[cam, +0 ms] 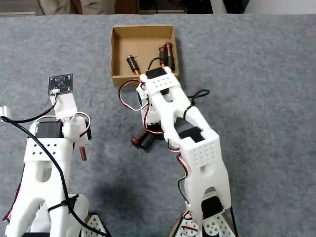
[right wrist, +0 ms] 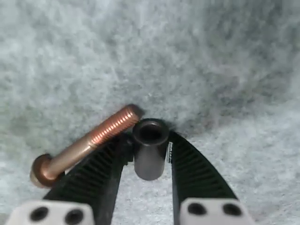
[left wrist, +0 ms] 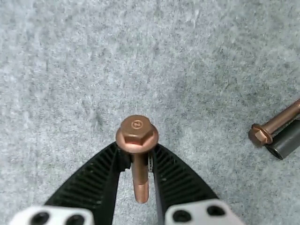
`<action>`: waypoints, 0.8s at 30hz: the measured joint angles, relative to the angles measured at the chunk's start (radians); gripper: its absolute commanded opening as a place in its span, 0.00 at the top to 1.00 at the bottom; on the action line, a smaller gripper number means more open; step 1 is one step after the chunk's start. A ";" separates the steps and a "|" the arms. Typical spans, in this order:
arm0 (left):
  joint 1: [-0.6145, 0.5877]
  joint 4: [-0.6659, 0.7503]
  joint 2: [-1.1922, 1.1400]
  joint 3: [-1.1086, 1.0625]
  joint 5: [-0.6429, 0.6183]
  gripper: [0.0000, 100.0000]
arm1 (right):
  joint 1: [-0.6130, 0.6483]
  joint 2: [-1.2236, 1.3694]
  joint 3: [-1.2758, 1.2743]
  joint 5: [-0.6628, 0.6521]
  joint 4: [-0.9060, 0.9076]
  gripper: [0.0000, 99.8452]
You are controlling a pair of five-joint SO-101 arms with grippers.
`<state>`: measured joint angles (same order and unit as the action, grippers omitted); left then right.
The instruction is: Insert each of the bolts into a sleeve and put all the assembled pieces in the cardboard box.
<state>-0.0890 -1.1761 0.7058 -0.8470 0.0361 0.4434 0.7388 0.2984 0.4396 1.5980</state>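
While your left gripper (left wrist: 137, 157) pinches a copper hex-flanged bolt (left wrist: 137, 136) by its shank, your right gripper (right wrist: 149, 140) straddles a dark tubular sleeve (right wrist: 150, 161). A threaded loose bolt (right wrist: 89, 140) lies just beside it on fuzzy grey table (cam: 256, 74). The cardboard box (cam: 117, 49) sits at 12 o'clock.

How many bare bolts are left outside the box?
2. The held bolt sits in the left gripper; the loose bolt lies on the table beside the sleeve at the right gripper. Others may hide under the right arm.
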 measured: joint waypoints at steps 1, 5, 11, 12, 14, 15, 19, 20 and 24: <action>0.000 0.000 0.000 0.000 0.000 0.98 | 0.000 0.011 0.009 0.003 0.000 0.88; 0.000 0.000 0.000 0.000 0.000 0.98 | -0.002 0.017 0.015 0.006 -0.006 0.94; 0.000 0.000 0.000 0.000 0.000 0.98 | -0.006 0.018 0.014 0.006 -0.006 1.00; 0.000 0.000 0.000 0.000 0.000 0.98 | -0.006 0.018 0.014 0.006 -0.006 1.00; 0.000 0.000 0.000 0.000 0.000 0.98 | -0.006 0.018 0.009 0.006 -0.006 1.00; 0.000 0.000 0.000 0.000 0.000 0.98 | -0.006 0.018 0.006 0.005 -0.006 1.00; 0.000 0.000 0.000 0.003 0.000 0.98 | -0.008 0.018 0.005 -0.035 -0.003 1.00; 0.000 0.000 0.000 0.012 0.000 0.98 | -0.008 0.015 0.011 -0.044 0.003 1.00; 0.000 0.000 0.000 0.080 0.040 0.98 | -0.008 -0.029 0.014 -0.072 0.043 1.00</action>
<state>-0.0890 -1.1761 0.7058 -0.7672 0.0760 0.4358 0.7096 0.3122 0.3675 1.6410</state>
